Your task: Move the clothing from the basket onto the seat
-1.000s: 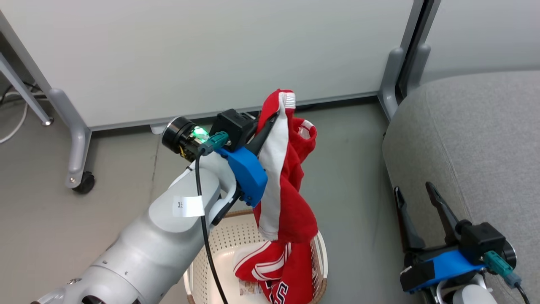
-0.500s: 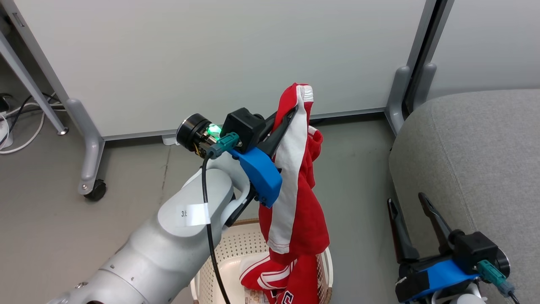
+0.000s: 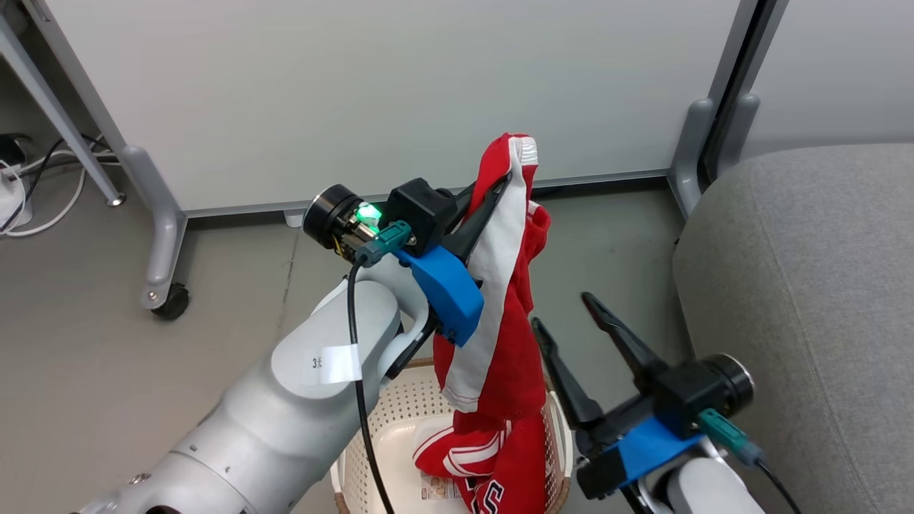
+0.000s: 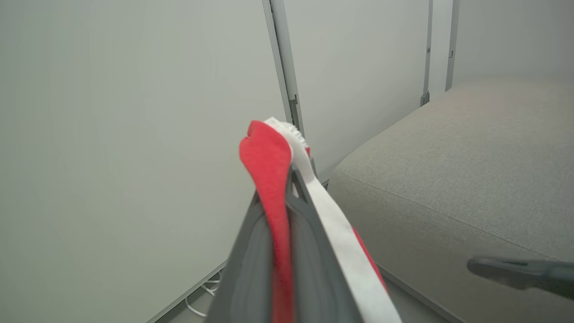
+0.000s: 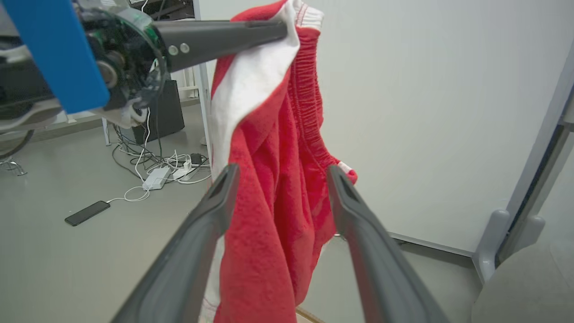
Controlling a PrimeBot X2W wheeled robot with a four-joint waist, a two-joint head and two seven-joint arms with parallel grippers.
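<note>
Since a second ago my right pincer [image 3: 561, 310] has swung up, wide open, beside the red shorts [image 3: 500, 343] my left pincer [image 3: 500, 187] clamps above the basket [image 3: 389, 407]; grey seat [image 3: 800, 285] lies right, partition [image 3: 393, 93] behind.

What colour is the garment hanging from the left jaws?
The soft fabric garment is red with a broad white stripe; right wrist view shows it best.

Basket [image 3: 396, 403] partly beyond the bottom edge.
</note>
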